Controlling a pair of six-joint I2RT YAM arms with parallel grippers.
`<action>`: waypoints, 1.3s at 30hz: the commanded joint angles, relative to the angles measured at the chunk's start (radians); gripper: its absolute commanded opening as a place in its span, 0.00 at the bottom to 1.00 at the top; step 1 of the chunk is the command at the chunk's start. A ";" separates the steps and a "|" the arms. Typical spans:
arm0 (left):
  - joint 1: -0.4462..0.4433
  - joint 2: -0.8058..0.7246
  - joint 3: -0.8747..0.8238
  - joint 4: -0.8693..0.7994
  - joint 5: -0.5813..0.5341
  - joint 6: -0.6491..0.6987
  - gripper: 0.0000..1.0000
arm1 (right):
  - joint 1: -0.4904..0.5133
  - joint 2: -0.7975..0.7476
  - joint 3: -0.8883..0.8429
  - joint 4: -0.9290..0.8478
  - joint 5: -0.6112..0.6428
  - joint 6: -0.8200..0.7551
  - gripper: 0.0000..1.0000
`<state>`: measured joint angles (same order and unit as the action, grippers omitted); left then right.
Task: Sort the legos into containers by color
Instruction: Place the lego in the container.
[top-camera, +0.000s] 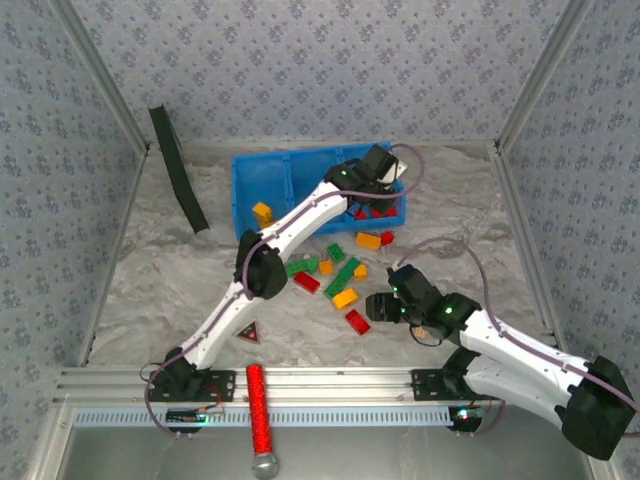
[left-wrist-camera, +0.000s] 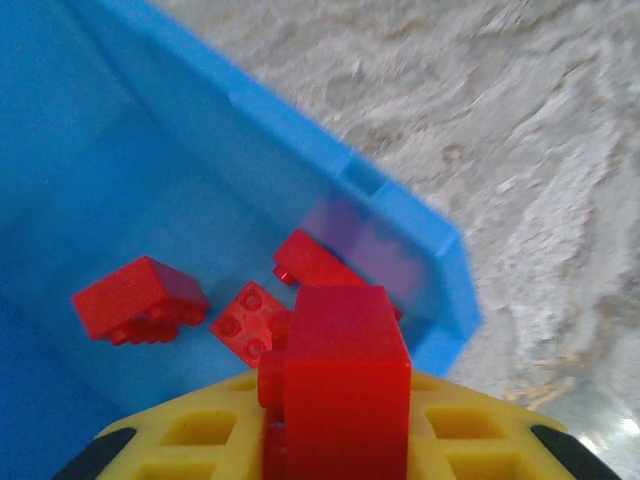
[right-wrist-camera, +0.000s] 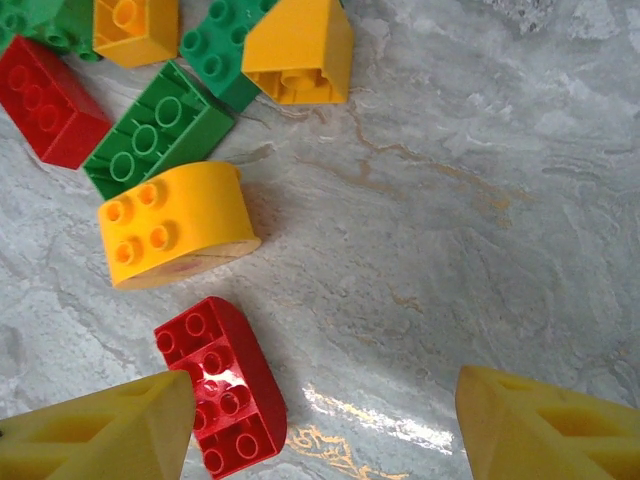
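Observation:
My left gripper (top-camera: 376, 183) hangs over the right compartment of the blue bin (top-camera: 270, 178), shut on a red brick (left-wrist-camera: 340, 375) that stands between its yellow fingers (left-wrist-camera: 180, 435). Below it, three red bricks (left-wrist-camera: 140, 300) lie on the compartment floor inside the bin's wall (left-wrist-camera: 400, 200). A yellow brick (top-camera: 262, 213) lies in the left compartment. My right gripper (top-camera: 383, 306) stands open low over the table. A rounded red brick (right-wrist-camera: 220, 385) lies beside its left fingertip (right-wrist-camera: 120, 430). Loose green (right-wrist-camera: 155, 130), yellow (right-wrist-camera: 175, 225) and red (right-wrist-camera: 50, 100) bricks lie beyond it.
A loose pile of bricks (top-camera: 343, 277) sits in the middle of the table in front of the bin. A black strip (top-camera: 178, 168) leans at the back left. A dark red-edged triangle (top-camera: 249, 332) lies near the left arm's base, with a red-handled tool (top-camera: 258, 405) on the front rail.

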<state>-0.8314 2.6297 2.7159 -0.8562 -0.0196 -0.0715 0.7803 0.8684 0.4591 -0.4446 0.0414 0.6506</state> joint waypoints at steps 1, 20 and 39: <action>0.024 0.001 0.030 -0.017 -0.001 -0.009 0.30 | 0.011 0.024 -0.017 0.037 0.022 0.031 0.72; 0.035 0.062 -0.050 0.019 0.064 -0.050 0.30 | 0.020 0.187 0.059 0.043 -0.008 -0.051 0.72; 0.018 0.042 -0.085 0.044 0.084 -0.064 0.48 | 0.075 0.243 0.075 0.024 0.007 -0.030 0.72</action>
<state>-0.8082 2.6694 2.6434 -0.8192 0.0406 -0.1261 0.8429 1.1007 0.5045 -0.3923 0.0338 0.6167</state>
